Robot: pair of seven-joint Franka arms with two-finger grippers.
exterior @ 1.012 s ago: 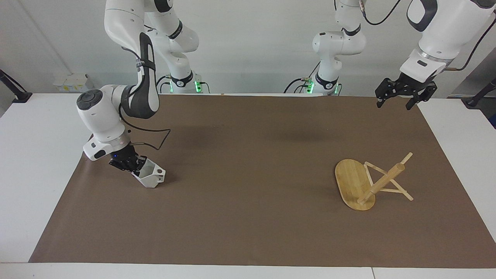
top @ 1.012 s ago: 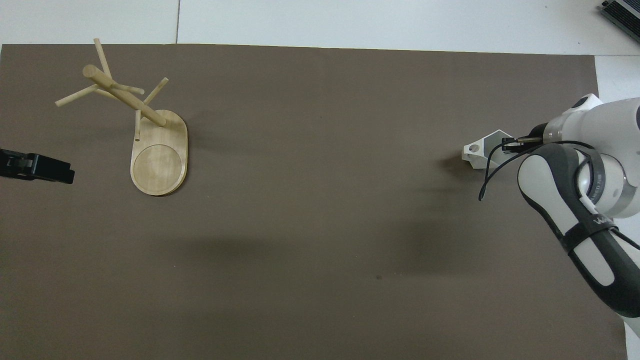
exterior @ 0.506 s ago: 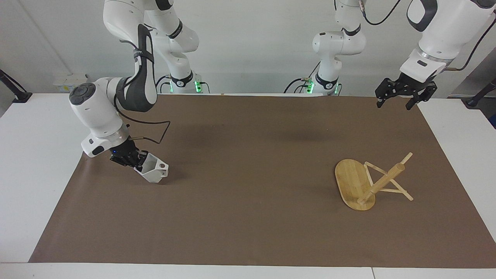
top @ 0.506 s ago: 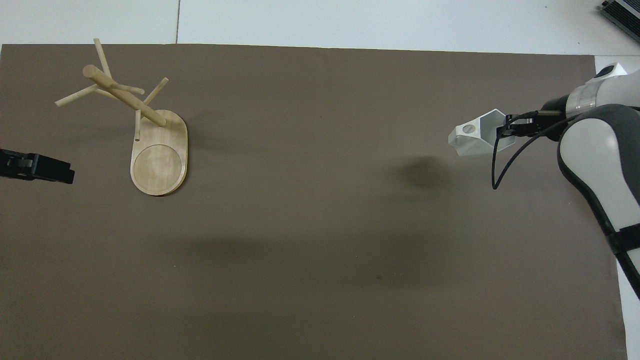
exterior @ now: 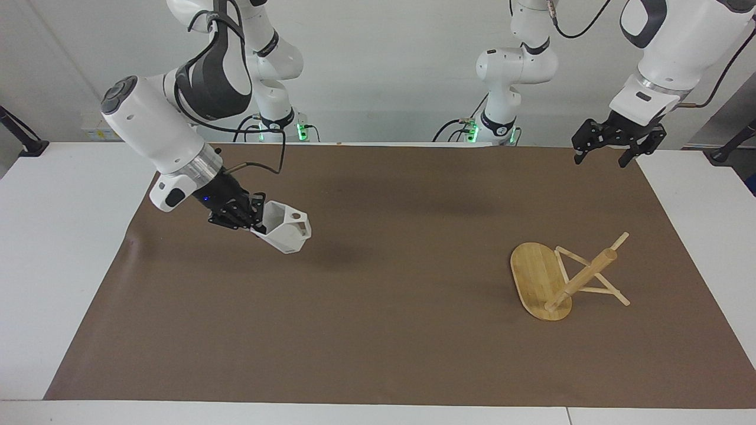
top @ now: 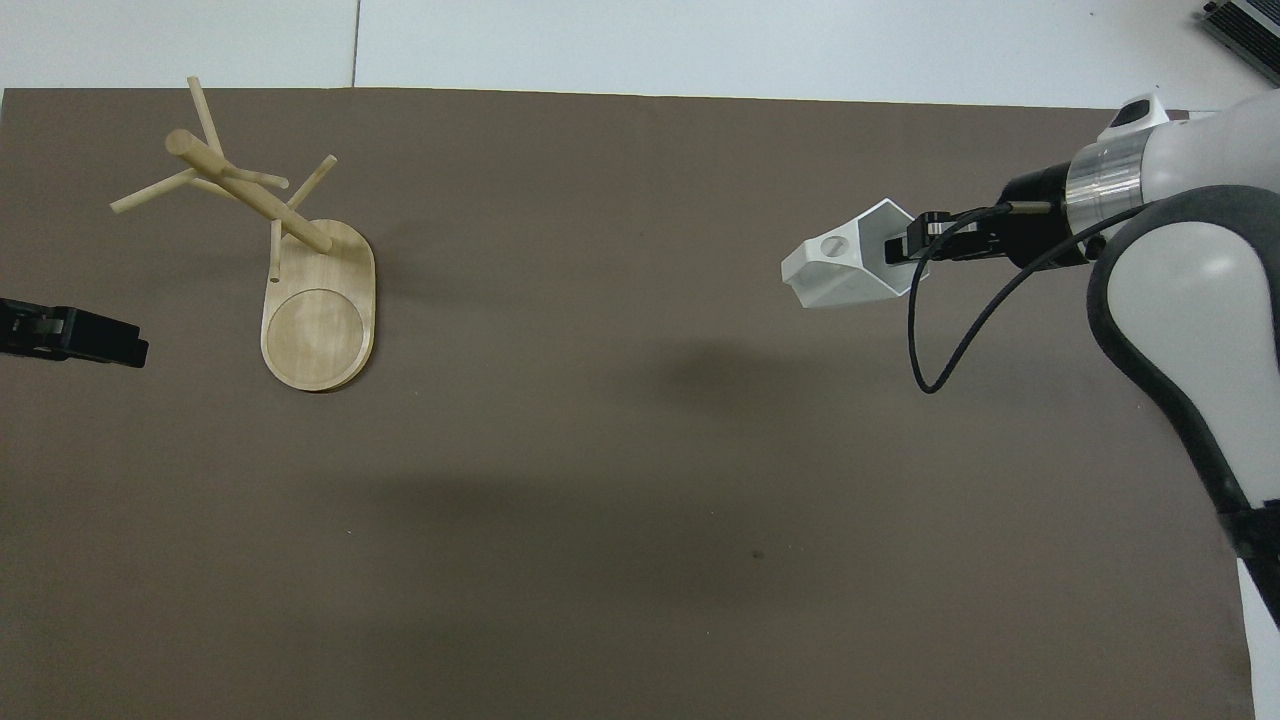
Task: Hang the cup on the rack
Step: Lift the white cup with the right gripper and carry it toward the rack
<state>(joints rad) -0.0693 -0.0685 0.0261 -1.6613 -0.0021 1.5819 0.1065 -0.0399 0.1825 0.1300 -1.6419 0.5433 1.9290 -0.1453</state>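
My left tool (exterior: 608, 154) waits over the robots' edge of the brown mat (exterior: 378, 330) at its own end of the tabletop (exterior: 47, 248), its fingers spread wide and holding nothing; from overhead it is cut off at the picture's border, only a black tip showing. My right tool (exterior: 251, 219) is clamped on the cup (exterior: 284, 231), a white faceted mug carried clear above the mat, tipped on its side. I can't see into it; the fingers hide part of its rim. Farthest from the robots, toward the left arm's end, the bamboo mug rack (exterior: 561, 277) stands upright, its oval base flat on the mat and its pegs bare.
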